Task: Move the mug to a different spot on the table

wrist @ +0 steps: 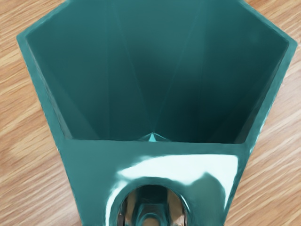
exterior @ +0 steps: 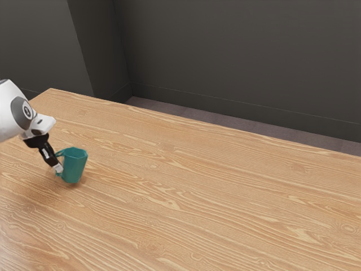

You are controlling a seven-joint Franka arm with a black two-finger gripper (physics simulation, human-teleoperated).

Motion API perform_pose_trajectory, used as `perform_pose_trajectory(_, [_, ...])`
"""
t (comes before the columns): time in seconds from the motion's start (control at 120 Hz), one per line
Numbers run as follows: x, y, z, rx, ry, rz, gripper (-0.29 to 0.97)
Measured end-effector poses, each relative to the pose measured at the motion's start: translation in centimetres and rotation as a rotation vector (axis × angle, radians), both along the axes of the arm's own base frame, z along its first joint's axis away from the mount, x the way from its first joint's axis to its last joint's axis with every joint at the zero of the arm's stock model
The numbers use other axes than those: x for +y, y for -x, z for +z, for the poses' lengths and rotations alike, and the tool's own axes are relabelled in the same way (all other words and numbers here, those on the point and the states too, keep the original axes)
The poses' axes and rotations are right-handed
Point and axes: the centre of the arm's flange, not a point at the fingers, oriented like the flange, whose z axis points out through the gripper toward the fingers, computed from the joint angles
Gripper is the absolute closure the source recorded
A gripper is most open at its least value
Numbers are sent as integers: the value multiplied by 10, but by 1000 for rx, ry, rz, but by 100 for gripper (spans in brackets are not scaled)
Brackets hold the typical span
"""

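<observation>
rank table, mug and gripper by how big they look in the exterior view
1. table, largest by far
2. mug
3. gripper, roughly as long as the mug but much thinner

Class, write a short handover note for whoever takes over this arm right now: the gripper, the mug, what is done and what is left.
Gripper: down at the teal mug's handle side, by the rim. I cannot tell whether it has a grip.
Mug: open end up, leaning slightly, near the exterior view's left end of the wooden table, just to the right of the fingers.
Done: the approach to the mug.
Left: confirm the grip, lift, carry the mug to another spot on the table, set it down and release.
</observation>
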Motion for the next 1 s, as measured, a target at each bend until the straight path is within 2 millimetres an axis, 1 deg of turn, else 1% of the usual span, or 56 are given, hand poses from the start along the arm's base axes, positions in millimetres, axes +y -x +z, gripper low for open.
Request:
perform_pose_trajectory(0.075, [-4,-2,9,-31,13,-3,65])
perform_pose_trajectory(0.142, [-17,-6,15,-59,35,-19,66])
perform_pose_trajectory(0.258, [-42,-6,8,-98,106,-41,67])
perform_pose_trajectory(0.325, [-55,-1,0,-125,164,-41,67])
perform_pose_trajectory(0.367, [-64,-1,-1,-146,188,-54,67])
perform_pose_trajectory(0.442, [-84,-6,-1,-180,215,-104,67])
perform_pose_trajectory(0.542, [-112,-7,-9,-198,242,-175,67])
perform_pose_trajectory(0.658, [-132,-6,-14,-223,251,-245,67])
perform_pose_trajectory(0.75, [-140,-8,-18,-249,247,-287,67])
perform_pose_trajectory(0.908, [-141,-10,-30,-282,241,-328,67])
perform_pose_trajectory(1.0, [-150,-13,-36,-297,240,-371,67])
